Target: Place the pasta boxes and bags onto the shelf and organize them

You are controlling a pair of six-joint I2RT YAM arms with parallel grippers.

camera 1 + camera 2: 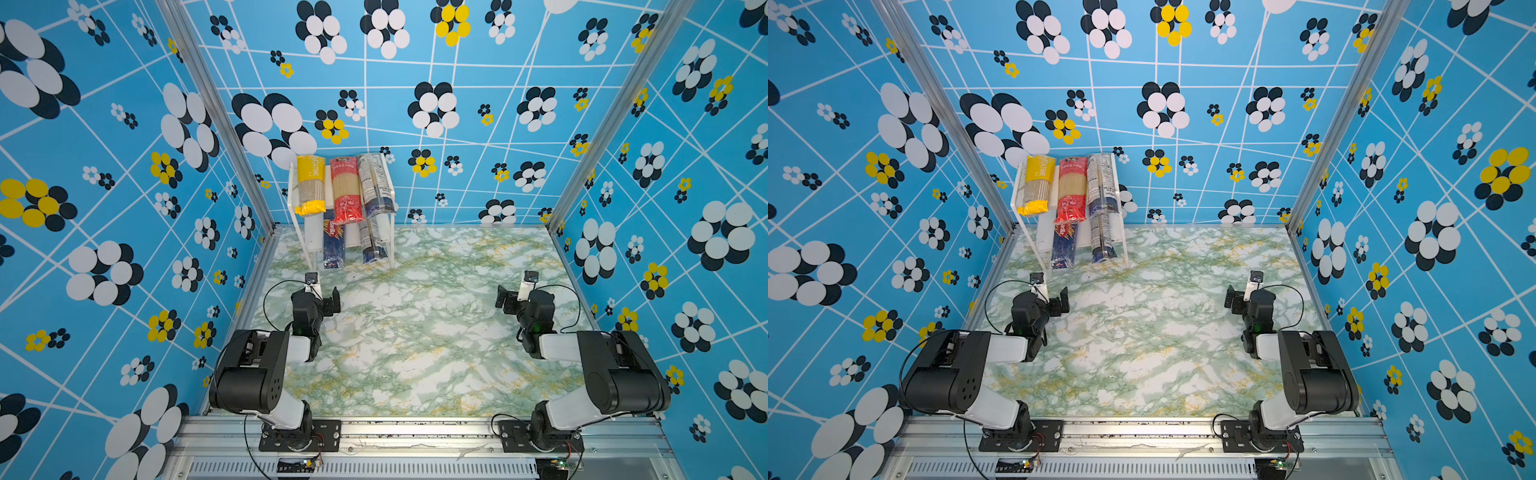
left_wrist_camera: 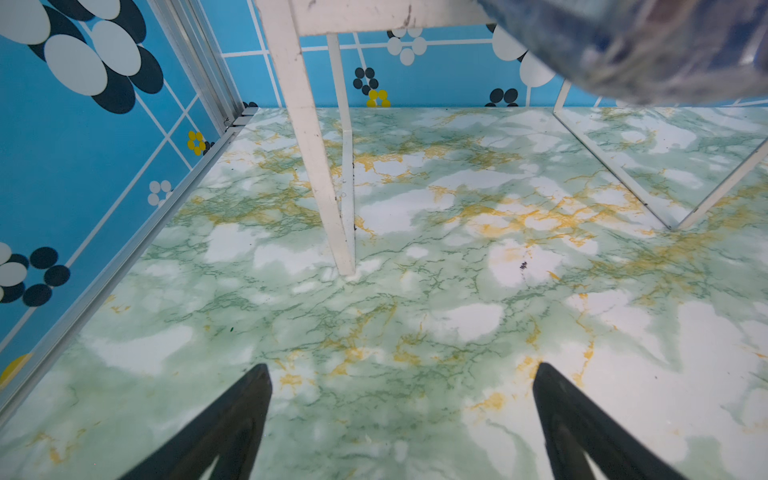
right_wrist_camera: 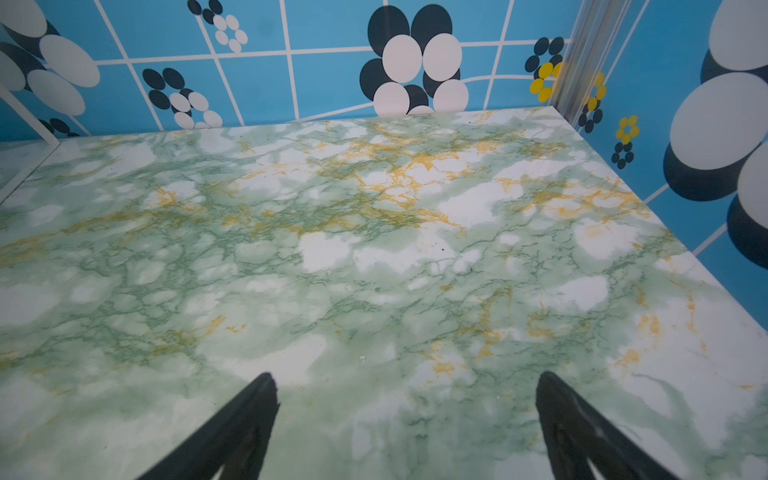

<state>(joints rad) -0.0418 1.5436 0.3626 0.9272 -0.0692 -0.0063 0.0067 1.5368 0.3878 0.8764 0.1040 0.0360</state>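
Packs of pasta (image 1: 345,191) are laid on both tiers of the shelf (image 1: 312,235) at the far left, long axes running near to far, beyond the left claw (image 2: 401,368), the right claw (image 3: 405,376) being well apart; both are held open, empty.

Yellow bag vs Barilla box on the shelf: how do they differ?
Tier: yellow bag lies on the top board of the shelf; Barilla box on the lower one.
Colour: yellow bag has yellow ends and a see-through middle; Barilla box is dark blue.
Place: yellow bag is at the left end; Barilla box sits under the red bag.
Both lie lengthwise, front to back.
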